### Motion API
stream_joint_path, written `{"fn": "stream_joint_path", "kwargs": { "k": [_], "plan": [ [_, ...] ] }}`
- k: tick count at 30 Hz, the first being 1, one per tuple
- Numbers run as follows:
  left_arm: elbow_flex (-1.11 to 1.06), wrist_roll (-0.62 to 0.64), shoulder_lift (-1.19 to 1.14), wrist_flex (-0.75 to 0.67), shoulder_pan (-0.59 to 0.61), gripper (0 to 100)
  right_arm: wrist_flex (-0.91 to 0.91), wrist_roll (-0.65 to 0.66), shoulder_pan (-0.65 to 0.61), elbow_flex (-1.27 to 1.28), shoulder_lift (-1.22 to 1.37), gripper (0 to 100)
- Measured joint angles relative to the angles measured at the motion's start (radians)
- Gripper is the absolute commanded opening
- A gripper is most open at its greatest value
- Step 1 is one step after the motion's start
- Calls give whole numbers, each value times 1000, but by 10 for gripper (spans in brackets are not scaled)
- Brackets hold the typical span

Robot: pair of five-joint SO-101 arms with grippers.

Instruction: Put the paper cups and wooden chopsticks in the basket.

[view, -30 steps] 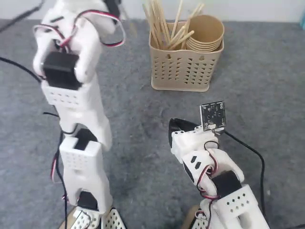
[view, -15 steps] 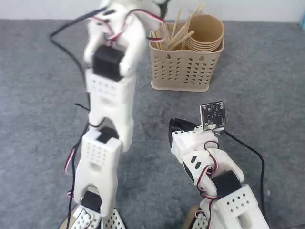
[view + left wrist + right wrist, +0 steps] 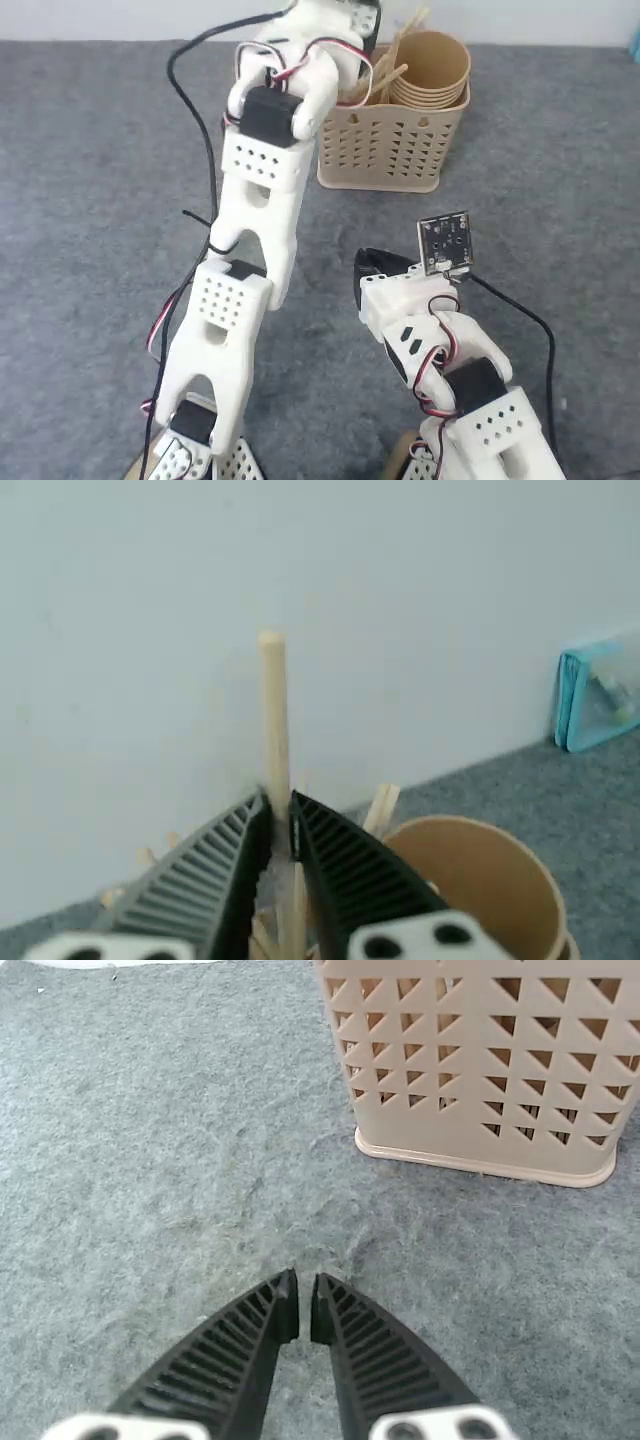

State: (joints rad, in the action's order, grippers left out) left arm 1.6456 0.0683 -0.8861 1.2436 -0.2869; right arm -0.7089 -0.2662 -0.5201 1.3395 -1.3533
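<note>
A light, stiff wooden chopstick is being pinched, seemingly mid-shaft, by the left pincer over the basket (right pincer closed, empty).

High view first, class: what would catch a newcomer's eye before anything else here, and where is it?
The long white left arm stands out, stretched to the beige basket at the far side, which holds stacked paper cups. Its left pincer is shut on an upright wooden chopstick beside the cups. The right pincer is shut, low over grey carpet before the basket.
</note>
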Motion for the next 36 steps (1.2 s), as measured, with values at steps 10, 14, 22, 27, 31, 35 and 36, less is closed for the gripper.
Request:
{"fn": "stream_joint_path", "kwargs": {
  "k": [10, 14, 22, 27, 31, 35, 36],
  "plan": [
    [-2, 46, -38, 17, 18, 343, 0, 0, 0, 0, 0, 37],
    [-2, 46, -37, 101, 28, 436, 0, 0, 0, 0, 0, 37],
    [-2, 44, 163, 318, 89, 355, -28, 0, 0, 0, 0, 37],
    [-2, 44, 361, 470, 109, 353, -86, 0, 0, -3, 0, 37],
    [-5, 48, 514, 479, 186, 353, -133, 0, 0, -3, 0, 37],
    [-173, 52, 720, 479, 284, 353, -170, 34, 72, -3, 2, 37],
    [-255, 52, 786, 479, 308, 353, -173, 37, 103, -3, 12, 37]
  ]
}}
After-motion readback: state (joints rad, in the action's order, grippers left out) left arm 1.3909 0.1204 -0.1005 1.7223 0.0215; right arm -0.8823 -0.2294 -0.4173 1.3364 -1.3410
